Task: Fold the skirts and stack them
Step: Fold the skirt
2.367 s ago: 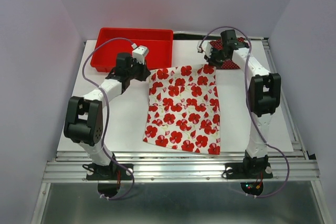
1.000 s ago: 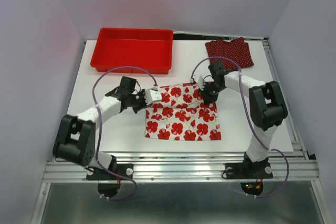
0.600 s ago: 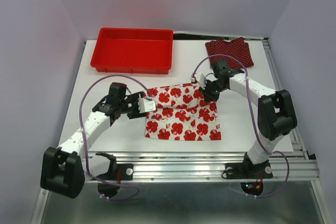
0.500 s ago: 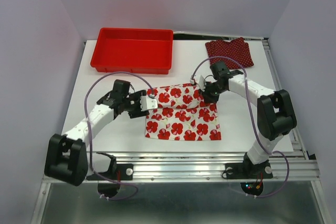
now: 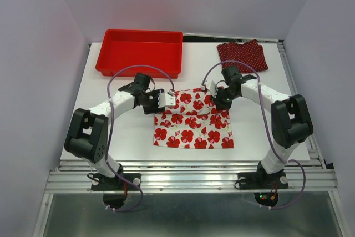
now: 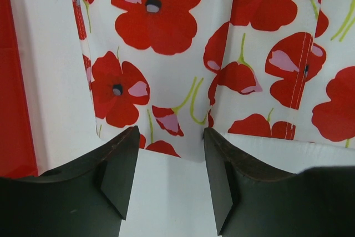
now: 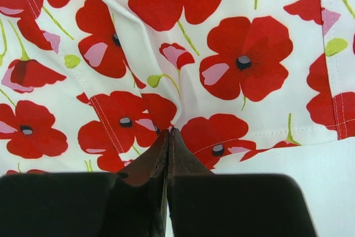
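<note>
Starting nearest us, the flowered skirt [image 5: 194, 123] lies on the table [image 5: 111, 131] doubled into a wide band, so we judge its first fold made. At its far left corner the left gripper [image 5: 168, 99] stands with jaws wide apart and empty, the cloth edge just ahead of its fingers [image 6: 119, 159]. At the far right edge the right gripper [image 5: 219, 102] has its jaws pressed together, seemingly on a pinch of cloth, since creases run to the tips. Farthest back, at the right corner, the dotted skirt [image 5: 242, 55] lies well apart, not yet stacked. We cannot tell whether it is folded, nor count the flowered skirt's layers.
</note>
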You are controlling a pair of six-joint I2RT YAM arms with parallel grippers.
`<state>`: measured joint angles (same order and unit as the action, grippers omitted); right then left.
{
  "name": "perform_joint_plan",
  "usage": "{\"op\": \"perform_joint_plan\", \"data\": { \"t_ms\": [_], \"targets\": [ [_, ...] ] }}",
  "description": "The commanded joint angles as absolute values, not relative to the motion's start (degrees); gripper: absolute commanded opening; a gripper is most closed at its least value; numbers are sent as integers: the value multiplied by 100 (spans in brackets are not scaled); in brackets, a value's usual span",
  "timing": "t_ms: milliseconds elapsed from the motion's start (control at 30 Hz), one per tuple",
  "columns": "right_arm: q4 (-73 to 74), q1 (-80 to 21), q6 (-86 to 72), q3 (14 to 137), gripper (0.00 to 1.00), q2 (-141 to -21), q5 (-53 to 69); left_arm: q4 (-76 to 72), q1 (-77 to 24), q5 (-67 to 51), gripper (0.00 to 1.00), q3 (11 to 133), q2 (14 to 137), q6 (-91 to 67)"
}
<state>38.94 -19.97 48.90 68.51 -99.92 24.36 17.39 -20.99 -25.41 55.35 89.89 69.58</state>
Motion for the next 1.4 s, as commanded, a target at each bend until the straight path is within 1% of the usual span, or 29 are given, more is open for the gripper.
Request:
{"op": "perform_joint_plan", "data": {
  "t_ms": [0, 233, 300, 333, 367, 433, 467, 567, 600, 633, 667, 867, 1033, 1200, 1367],
  "targets": [
    [3797, -2039, 4922, 6978, 1, -10090, 2408, 2135, -2136, -2707, 60, 5783, 8947, 7224],
    [3814, -2039, 4957, 7075, 1, -10143, 2356, 2364, -2180, -2602, 59, 5844, 9149, 7277],
    [3806, -2039, 4983, 7084, 1, -10151, 2312, 2365, -2197, -2540, 55, 5854, 9263, 7277],
    [3814, -2039, 4983, 7084, 1, -10151, 2312, 2347, -2197, -2523, 51, 5862, 9290, 7269],
    [3806, -2039, 4975, 7093, 1, -10151, 2312, 2338, -2197, -2479, 39, 5862, 9342, 7269],
    [3806, -2039, 4966, 7110, 1, -10160, 2303, 2294, -2197, -2461, 30, 5880, 9378, 7260],
    [3806, -2039, 4957, 7145, 1, -10160, 2285, 2268, -2197, -2435, 23, 5897, 9378, 7260],
    [3797, -2039, 4957, 7242, 1, -10178, 2224, 2180, -2197, -2435, 14, 5941, 9360, 7164],
    [3779, -1978, 4957, 7373, 1, -10178, 2163, 2162, -2197, -2417, 6, 6037, 9369, 7033],
    [3779, -1978, 4966, 7452, 1, -10195, 2145, 2162, -2189, -2408, 2, 6116, 9369, 6944],
    [3779, -1917, 4957, 7558, 1, -10213, 2110, 2188, -2180, -2400, 0, 6213, 9387, 6874],
    [3876, -1697, 5141, 8400, 1, -10195, 1881, 2285, -2136, -2285, 0, 6960, 9378, 6233],
    [4358, -1644, 5335, 8780, 1, -10011, 1828, 2548, -2136, -2294, 0, 7505, 9220, 5775],
    [4860, -1644, 5519, 8605, 1, -9405, 1916, 3015, -2162, -2487, 0, 7366, 8755, 5836],
    [5344, -1644, 5415, 7894, 1, -8737, 2241, 3612, -2319, -2707, 0, 6865, 8158, 6143]
  ]
}}
